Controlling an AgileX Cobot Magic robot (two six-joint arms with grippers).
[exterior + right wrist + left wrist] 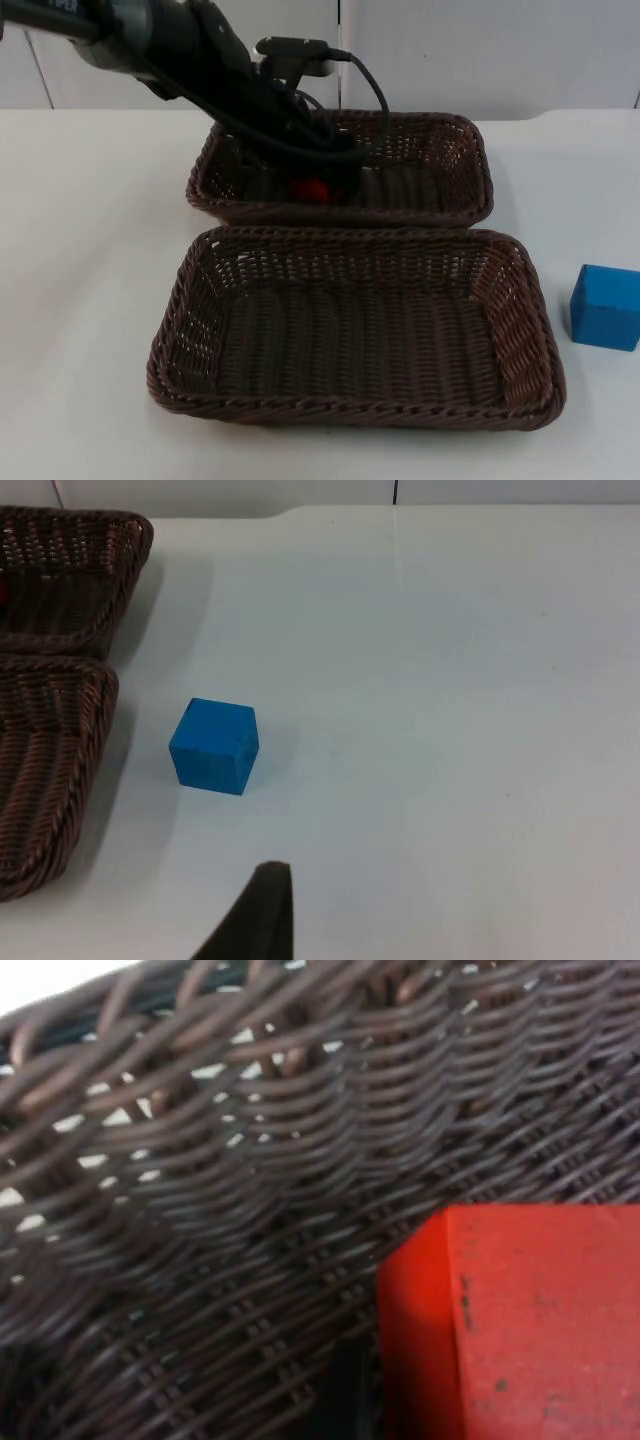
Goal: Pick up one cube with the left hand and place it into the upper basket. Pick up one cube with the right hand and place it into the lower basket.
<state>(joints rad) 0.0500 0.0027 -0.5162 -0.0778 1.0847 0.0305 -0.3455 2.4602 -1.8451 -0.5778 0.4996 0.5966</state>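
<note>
My left gripper [322, 178] reaches down into the upper basket [455, 135], shut on a red cube [315, 188]. That red cube [510, 1320] hangs close to the woven basket wall [250, 1160] in the left wrist view. A blue cube [605, 306] sits on the white table to the right of the lower basket [350, 400]. My right gripper [265, 910] waits over the table, a short way from the blue cube [214, 745], off to the right of both baskets.
The two brown wicker baskets stand one behind the other, nearly touching, in the middle of the table. The lower basket's rim [60, 770] lies just beside the blue cube. White table [450, 730] stretches to the right of the cube, with the grey partition behind.
</note>
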